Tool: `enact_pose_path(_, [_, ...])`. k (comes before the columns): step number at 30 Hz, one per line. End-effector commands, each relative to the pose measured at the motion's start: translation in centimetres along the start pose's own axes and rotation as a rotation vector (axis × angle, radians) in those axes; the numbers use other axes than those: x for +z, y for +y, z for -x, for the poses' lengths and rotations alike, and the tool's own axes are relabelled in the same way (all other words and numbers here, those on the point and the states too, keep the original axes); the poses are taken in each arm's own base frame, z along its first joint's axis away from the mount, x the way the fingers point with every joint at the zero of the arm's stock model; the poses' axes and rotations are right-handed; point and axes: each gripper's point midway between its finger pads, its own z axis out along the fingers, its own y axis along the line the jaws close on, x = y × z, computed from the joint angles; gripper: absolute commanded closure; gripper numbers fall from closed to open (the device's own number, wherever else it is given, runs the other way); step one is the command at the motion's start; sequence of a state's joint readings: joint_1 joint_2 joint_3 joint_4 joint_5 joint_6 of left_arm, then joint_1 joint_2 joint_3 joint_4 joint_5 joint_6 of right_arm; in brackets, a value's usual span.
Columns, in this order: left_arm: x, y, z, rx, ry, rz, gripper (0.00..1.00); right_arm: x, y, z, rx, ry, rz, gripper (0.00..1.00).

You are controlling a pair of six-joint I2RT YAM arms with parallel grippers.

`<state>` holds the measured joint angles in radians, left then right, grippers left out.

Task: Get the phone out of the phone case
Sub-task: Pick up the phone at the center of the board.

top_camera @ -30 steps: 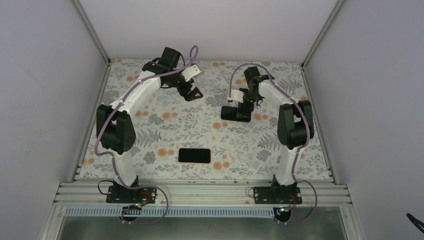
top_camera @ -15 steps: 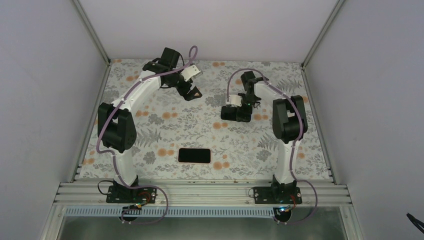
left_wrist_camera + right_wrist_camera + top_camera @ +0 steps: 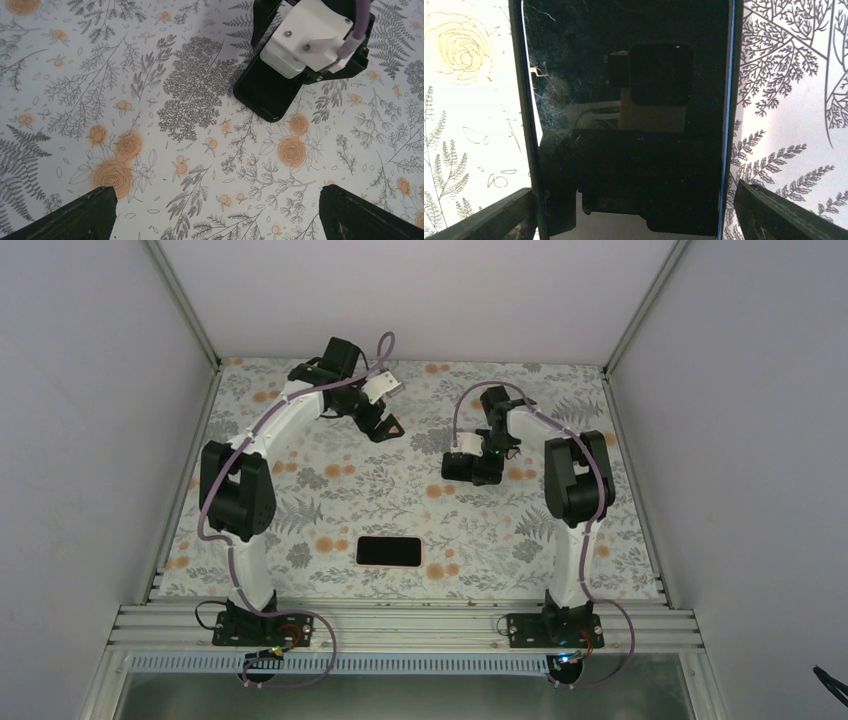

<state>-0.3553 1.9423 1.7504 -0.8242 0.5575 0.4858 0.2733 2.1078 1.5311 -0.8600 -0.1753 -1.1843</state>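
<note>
Top external view shows the floral-patterned tabletop (image 3: pixel 330 500) filling the floor of a white-walled enclosure, with both arms bolted at its near edge. The left arm (image 3: pixel 285 420) reaches to the far left part of the cloth, and the right arm (image 3: pixel 575 480) bends toward the far right part. Next in size is a black slab (image 3: pixel 265 97) lying flat on the cloth at the far right. In the left wrist view most of it is covered by the right arm's white wrist block. The phone case (image 3: pixel 419 552) lies near the front edge, between the two bases, with its long side running across the tabletop. Only a thin salmon-pink rim of it shows. The phone (image 3: pixel 388 551) sits inside it, dark screen up, well apart from both arms. The left tool (image 3: pixel 385 426) hangs over bare cloth at the far side. In its own wrist view its two dark fingers (image 3: pixel 95 215) stand spread wide at the bottom corners, with nothing between them but flowers and ferns. The right tool (image 3: pixel 634 200) hangs directly over the black slab, also spread wide. Its fingers (image 3: pixel 784 210) stand on either side of the slab's near end. Whether they touch the slab cannot be told. The slab's glossy face reflects the wrist block above it, and a thin blue line runs along its right edge.
</note>
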Motion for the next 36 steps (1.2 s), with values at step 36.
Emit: enact_pose_path(36, [13.2, -1.1, 0.1, -0.359, 0.001, -0.509, 0.0, -7.1, -1.5, 6.9, 0.027, -0.281, -0.152, 0.21])
